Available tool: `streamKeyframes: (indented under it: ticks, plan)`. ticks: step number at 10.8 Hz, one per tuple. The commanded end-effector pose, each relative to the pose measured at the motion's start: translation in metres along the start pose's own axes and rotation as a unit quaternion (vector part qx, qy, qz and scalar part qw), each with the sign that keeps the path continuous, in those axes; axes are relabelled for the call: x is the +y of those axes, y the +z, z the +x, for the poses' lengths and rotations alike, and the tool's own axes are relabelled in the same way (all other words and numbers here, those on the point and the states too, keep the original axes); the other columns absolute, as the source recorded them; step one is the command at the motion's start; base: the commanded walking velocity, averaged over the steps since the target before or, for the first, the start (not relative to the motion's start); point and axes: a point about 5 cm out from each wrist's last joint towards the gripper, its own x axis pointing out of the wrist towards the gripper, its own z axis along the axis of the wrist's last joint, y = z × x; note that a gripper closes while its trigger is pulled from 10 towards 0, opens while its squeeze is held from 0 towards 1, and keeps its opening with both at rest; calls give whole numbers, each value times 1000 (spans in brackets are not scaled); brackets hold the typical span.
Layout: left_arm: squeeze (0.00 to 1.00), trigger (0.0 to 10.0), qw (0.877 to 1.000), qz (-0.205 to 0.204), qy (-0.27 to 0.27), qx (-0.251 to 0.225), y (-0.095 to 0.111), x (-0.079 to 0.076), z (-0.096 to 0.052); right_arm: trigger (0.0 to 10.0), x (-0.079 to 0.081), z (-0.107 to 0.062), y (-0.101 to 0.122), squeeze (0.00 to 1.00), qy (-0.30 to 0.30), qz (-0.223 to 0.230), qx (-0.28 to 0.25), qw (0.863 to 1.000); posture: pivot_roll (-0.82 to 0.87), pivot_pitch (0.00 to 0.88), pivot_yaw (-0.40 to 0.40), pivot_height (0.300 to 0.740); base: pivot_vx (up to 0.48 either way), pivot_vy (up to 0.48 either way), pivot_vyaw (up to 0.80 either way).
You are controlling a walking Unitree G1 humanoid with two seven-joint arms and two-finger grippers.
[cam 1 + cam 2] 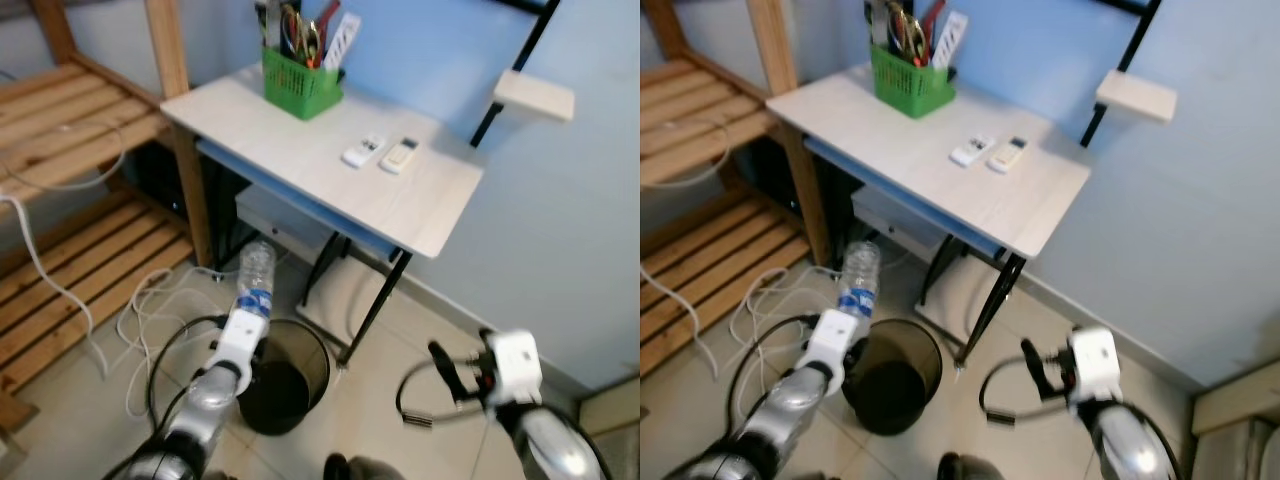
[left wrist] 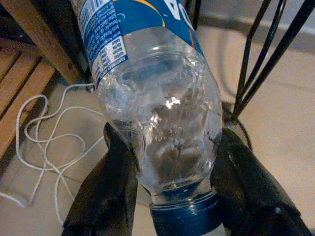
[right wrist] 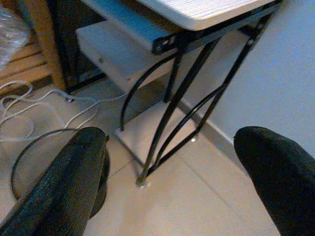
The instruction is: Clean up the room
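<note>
A clear plastic water bottle [image 1: 256,272] with a blue label is held by its neck end, its blue cap [image 2: 184,216] toward the wrist and its base pointing forward and down. My left gripper [image 2: 170,142] is shut on the bottle, a black finger [image 2: 110,177] pressing each side. It holds the bottle above the far-left rim of a round black trash bin [image 1: 322,352] on the floor beside the desk. My right gripper [image 3: 172,135] is open and holds nothing, high over the tiles to the right of the bin, facing the desk legs.
A pale desk [image 1: 300,160] carries a green basket [image 1: 298,85] of stationery and two white remotes [image 1: 382,152]. Its black legs [image 1: 375,300] stand right behind the bin. Wooden slatted shelving [image 1: 70,130] is on the left, and white cables [image 1: 150,310] lie on the floor.
</note>
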Motion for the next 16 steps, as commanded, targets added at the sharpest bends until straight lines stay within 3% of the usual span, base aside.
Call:
streamKeyframes:
  ticks: [1,3,5,6,9,10,14,16]
  plan:
    - [0,10000,1000,16,0,-8,7,-4,3,10000,-3,-6,3,0,-4,4,1,1000,-225,181,-124,740,0,0,0]
    - [0,10000,1000,-1,-5,7,10,-7,6,10000,-4,-24,2,0,-10,7,16,1000,-260,218,-119,740,0,0,0]
    - [0,10000,998,-40,-1,38,6,-8,8,10000,13,-42,-2,0,54,6,47,997,-310,256,-126,740,0,0,0]
    - [0,10000,998,-50,-6,49,2,-13,7,10000,24,-52,-15,0,93,-7,80,992,-328,273,-134,740,0,0,0]
    - [0,10000,995,-64,-54,49,1,-29,6,10000,22,-60,-14,0,91,0,93,992,-347,289,-155,740,0,0,0]
    - [1000,10000,994,-69,-56,58,-2,-29,5,10000,22,-62,-16,0,94,-1,99,991,-348,289,-161,740,0,0,0]
    - [1000,10000,992,-88,-24,85,-11,-18,3,10000,31,-55,-41,0,93,7,119,989,-338,280,-152,740,0,0,0]
    - [1000,10000,992,-92,-14,90,-15,-16,2,10000,34,-44,-83,0,89,15,145,985,-306,260,-128,740,0,0,0]
